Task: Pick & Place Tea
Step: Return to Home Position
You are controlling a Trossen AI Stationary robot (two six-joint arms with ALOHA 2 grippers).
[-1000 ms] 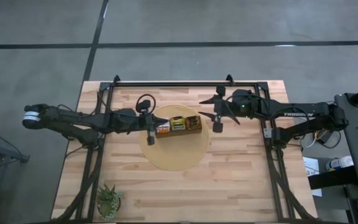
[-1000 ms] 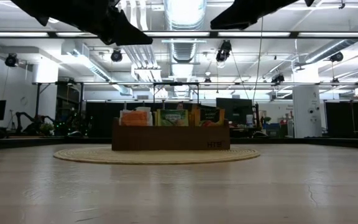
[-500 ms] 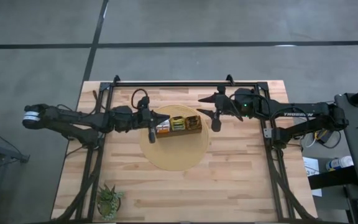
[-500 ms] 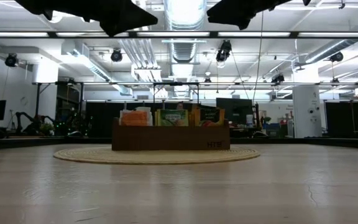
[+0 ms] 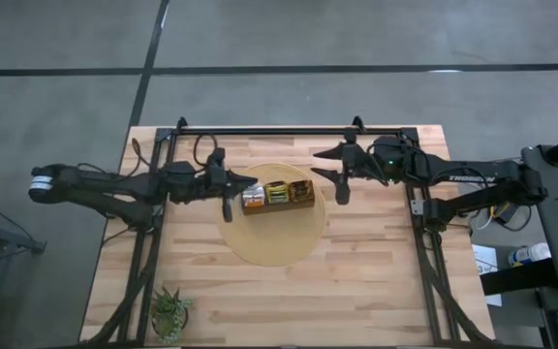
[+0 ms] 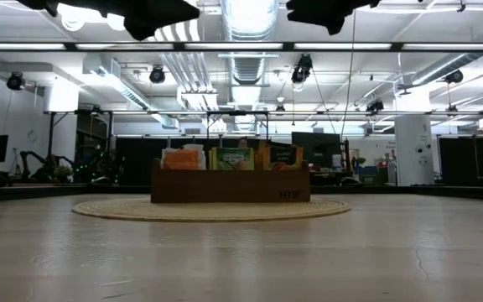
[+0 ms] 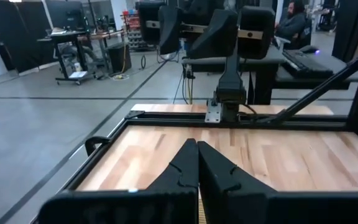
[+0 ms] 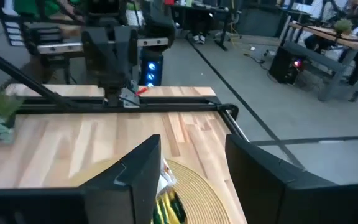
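Observation:
The tea sachets stand upright in a long dark-brown box, orange ones at its left end, green-yellow ones in the middle and dark ones at its right end. The box rests on a round woven mat. My left gripper hovers high over the box's left end, level and shut, with nothing in it. My right gripper hangs high off the box's right end, open and empty; some sachets show below its fingers.
A small potted plant stands at the table's near left corner. A black metal frame runs along the far edge and down both sides. Bare wooden tabletop lies in front of the mat.
My left gripper has risen, still shut. My right gripper has tilted up toward level while staying high and open. The box and sachets have not moved.

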